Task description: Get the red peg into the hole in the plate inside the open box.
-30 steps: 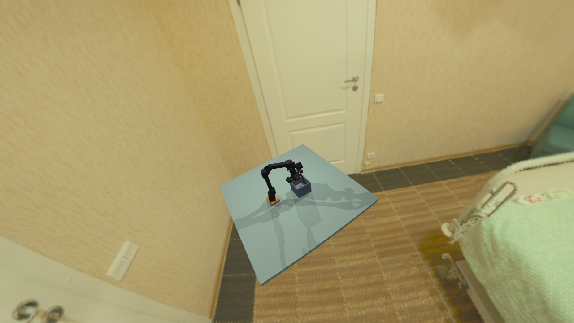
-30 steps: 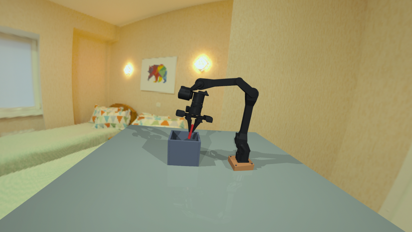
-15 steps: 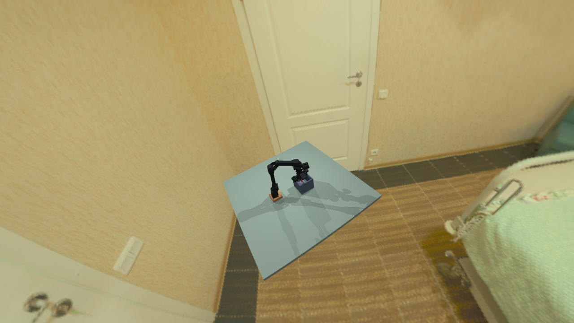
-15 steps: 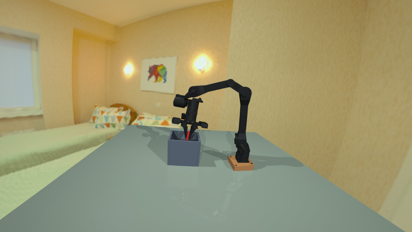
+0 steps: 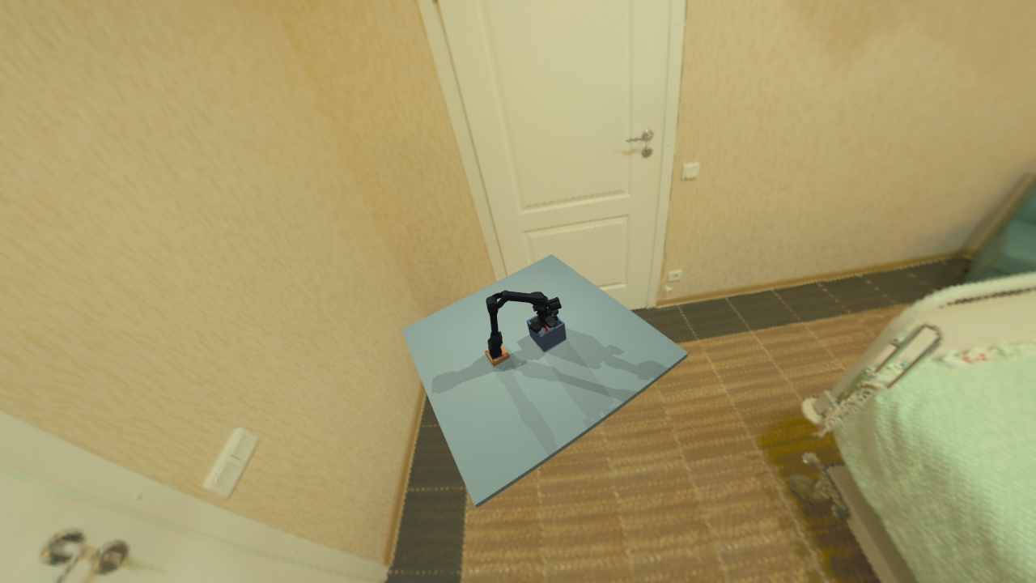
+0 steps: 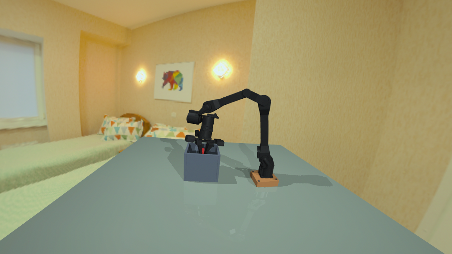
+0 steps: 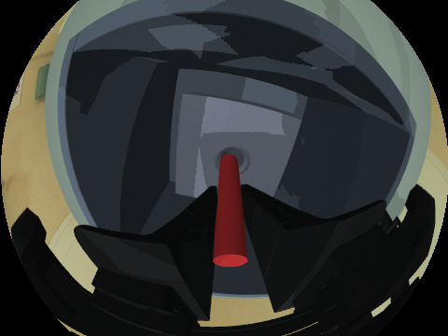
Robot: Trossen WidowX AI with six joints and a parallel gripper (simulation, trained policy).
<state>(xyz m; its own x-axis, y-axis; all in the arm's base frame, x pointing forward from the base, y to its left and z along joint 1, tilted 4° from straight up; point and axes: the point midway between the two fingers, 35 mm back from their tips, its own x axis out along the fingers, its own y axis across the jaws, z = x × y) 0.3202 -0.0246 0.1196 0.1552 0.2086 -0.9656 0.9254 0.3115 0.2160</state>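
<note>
Jaws clamped on red peg (image 5: pixel 546 329) (image 6: pixel 203 151) (image 7: pixel 230 215), gripper (image 5: pixel 545 327) (image 6: pixel 204 152) (image 7: pixel 229 191) reaching into box (image 5: pixel 552 339) (image 6: pixel 201 167) (image 7: pixel 63 107); I'm gripping high, presumably so the far tip can enter the plate hole (image 7: pixel 245 161). Seating unclear.

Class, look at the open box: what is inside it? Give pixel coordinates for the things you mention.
Inside the box (image 5: pixel 548 339) (image 6: pixel 201 167) (image 7: pixel 62 112) are a pale plate (image 7: pixel 275 145) and the red peg (image 6: pixel 203 151) (image 7: pixel 230 219). The peg hides part of the plate's hole (image 7: pixel 245 164); the end effector (image 6: pixel 203 152) (image 7: pixel 229 191) covers more of the interior.
</note>
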